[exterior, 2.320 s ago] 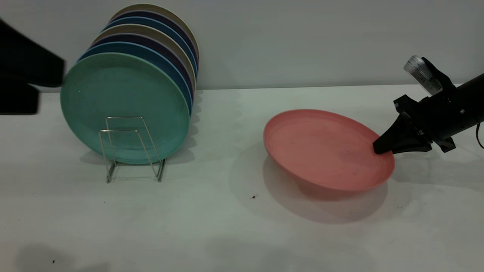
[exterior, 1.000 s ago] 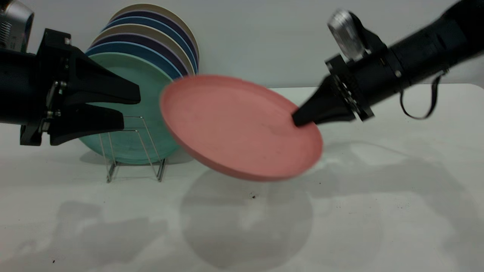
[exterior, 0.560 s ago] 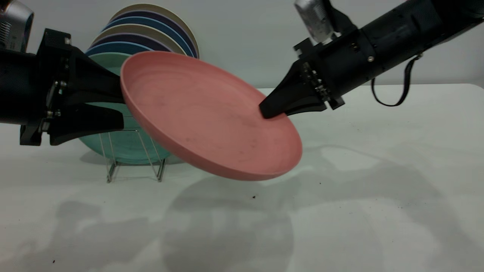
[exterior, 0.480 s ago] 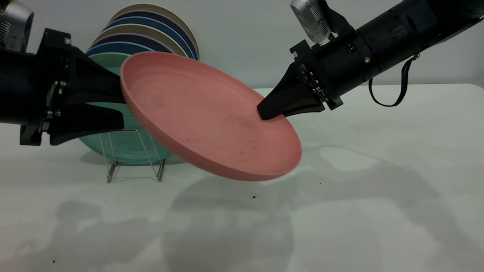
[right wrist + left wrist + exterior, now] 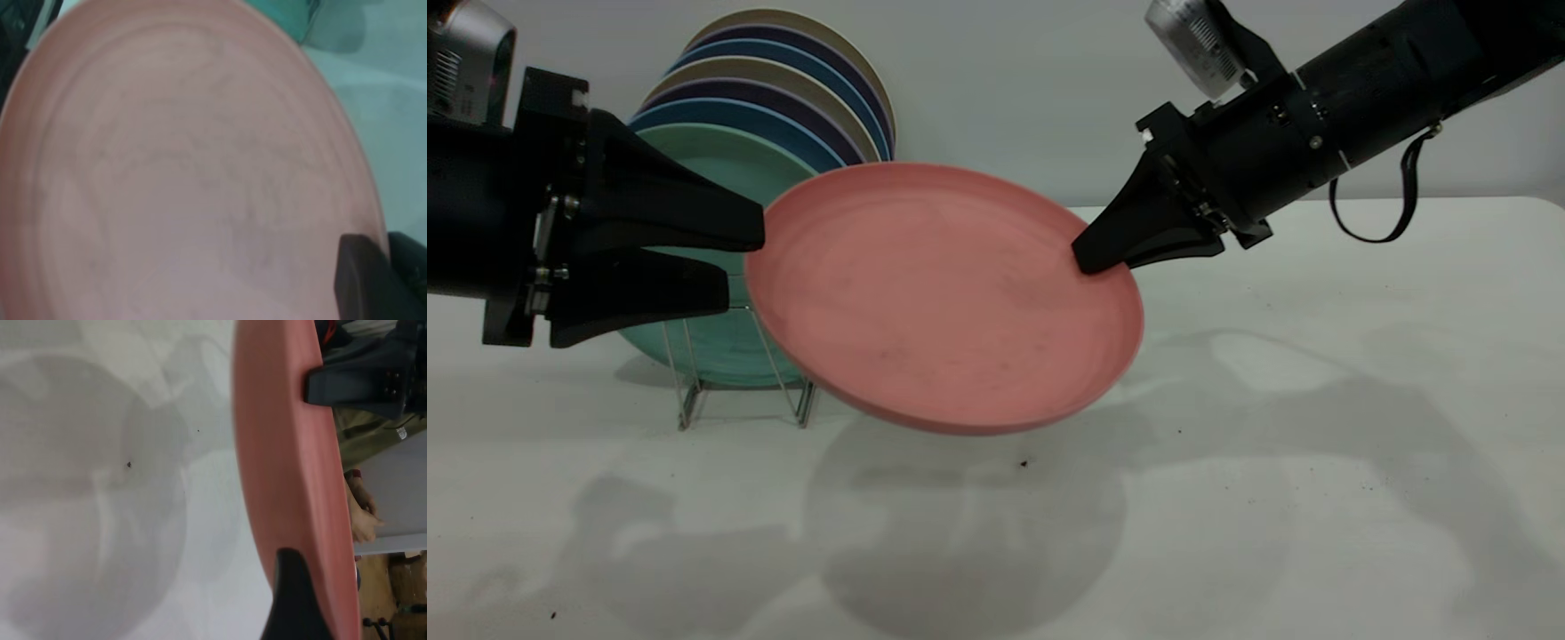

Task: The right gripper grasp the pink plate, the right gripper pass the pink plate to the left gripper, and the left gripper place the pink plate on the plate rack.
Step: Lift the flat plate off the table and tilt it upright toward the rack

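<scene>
At the bench's left edge I have the left gripper (image 5: 738,267) with its jaws spread, the upper finger just above the near rim of the pink plate (image 5: 943,298) and the lower finger just short of it, so nothing is clamped yet. Behind it the plate rack (image 5: 738,356) stands near the back left, loaded with upright plates, the teal-green plate (image 5: 694,338) in front. The pink plate hangs tilted in the air over the middle of the bench, clear of the surface. On its far rim the right gripper (image 5: 1089,260) is pinched closed and carries the whole weight. To hand over cleanly, I judge I should feed the rim deeper between the left fingers, close them firmly, and only then loosen the right side.
</scene>
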